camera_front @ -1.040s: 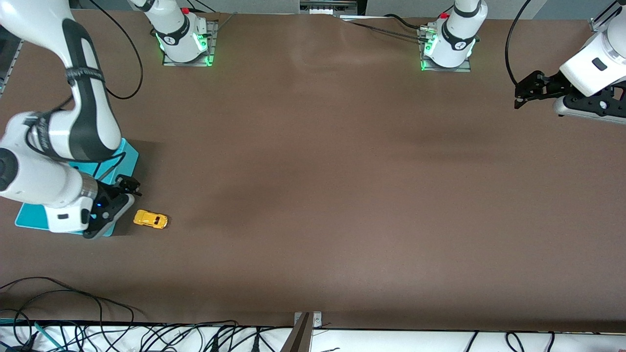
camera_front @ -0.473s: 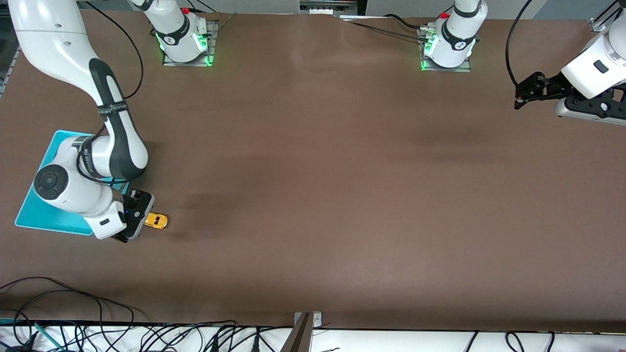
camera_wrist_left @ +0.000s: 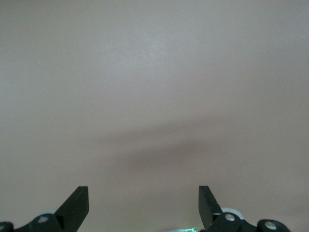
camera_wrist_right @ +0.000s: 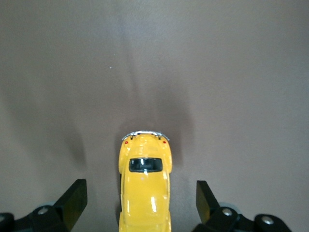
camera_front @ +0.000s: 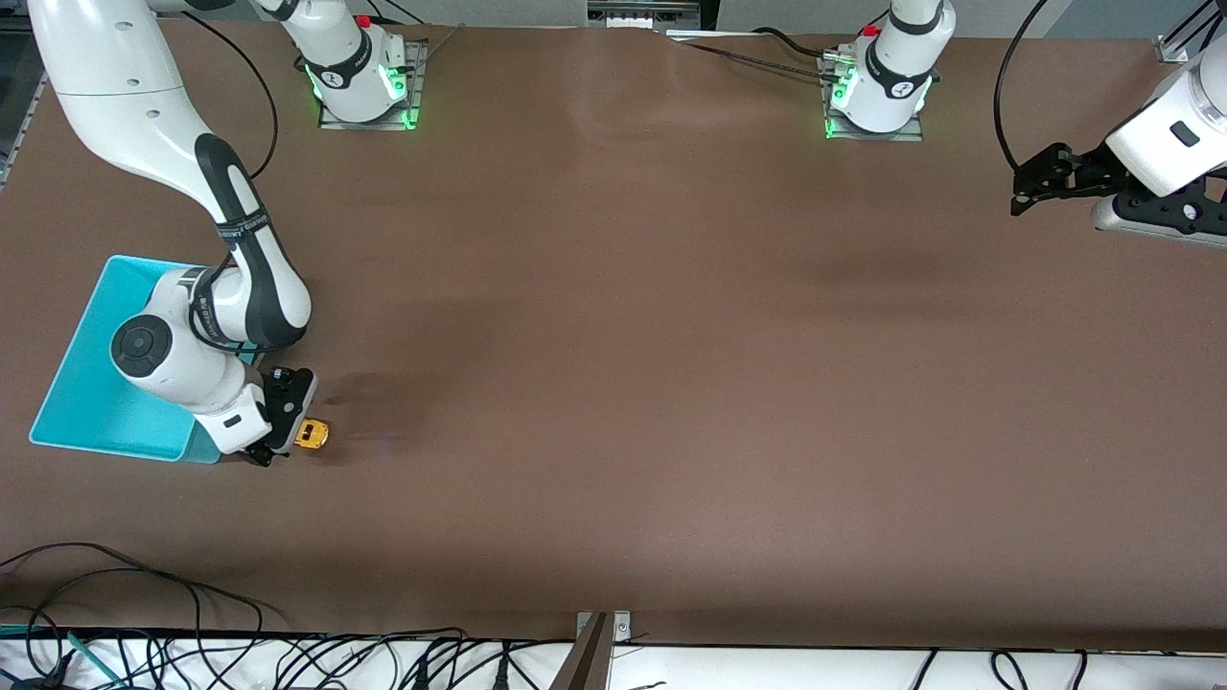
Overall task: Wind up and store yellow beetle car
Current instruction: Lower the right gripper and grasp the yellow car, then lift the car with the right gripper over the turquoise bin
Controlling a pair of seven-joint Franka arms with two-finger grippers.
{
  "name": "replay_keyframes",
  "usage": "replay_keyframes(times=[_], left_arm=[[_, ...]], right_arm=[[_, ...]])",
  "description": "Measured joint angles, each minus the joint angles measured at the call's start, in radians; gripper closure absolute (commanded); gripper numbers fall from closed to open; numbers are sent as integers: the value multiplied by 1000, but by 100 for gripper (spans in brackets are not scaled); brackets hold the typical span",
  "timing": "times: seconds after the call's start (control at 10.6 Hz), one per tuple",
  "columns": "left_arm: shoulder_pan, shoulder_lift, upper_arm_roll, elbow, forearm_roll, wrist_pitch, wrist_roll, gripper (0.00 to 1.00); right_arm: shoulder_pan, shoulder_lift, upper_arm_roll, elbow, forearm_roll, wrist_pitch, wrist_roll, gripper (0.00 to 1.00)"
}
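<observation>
The yellow beetle car [camera_front: 312, 435] stands on the brown table just beside the turquoise bin [camera_front: 86, 402], toward the right arm's end. My right gripper [camera_front: 280, 433] is over the car and covers most of it in the front view. In the right wrist view the car [camera_wrist_right: 144, 186] lies between the two open fingers [camera_wrist_right: 75, 198], which stand apart from its sides. My left gripper [camera_front: 1024, 187] is open and empty, held over the bare table at the left arm's end; its wrist view shows only the table between its fingers [camera_wrist_left: 77, 203].
The two arm bases [camera_front: 364, 77] [camera_front: 877, 86] stand along the table edge farthest from the front camera. Cables [camera_front: 192, 632] lie along the table's near edge. The right arm's forearm hangs over part of the turquoise bin.
My right gripper has moved from over the turquoise bin's corner to over the car, which now sits between its fingers. The car has not moved. The left arm has hardly moved.
</observation>
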Motion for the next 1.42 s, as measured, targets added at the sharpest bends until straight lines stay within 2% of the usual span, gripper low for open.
replay_keyframes(times=[0.09,0.38,0.47,0.85,1.04,1.42], left_arm=[[0,0,0,0,0,0,0,0],[0,2,0,0,0,-1,0,0],[1,3,0,0,0,-1,0,0],[1,4,0,1,0,-1,0,0],[1,4,0,2,0,-1,0,0],[2,5,0,3,0,-1,0,0]], right_arm=[[0,1,0,-16,0,22,-1,2],[-1,11,0,-31,0,49,-11,82],[-3,11,0,-31,0,50,-22,100],[-5,-19,0,-26,0,17,-40,100],[-5,-93,1,-21,0,-114,-81,100],[-7,-316,-1,-24,-1,-424,-217,100]])
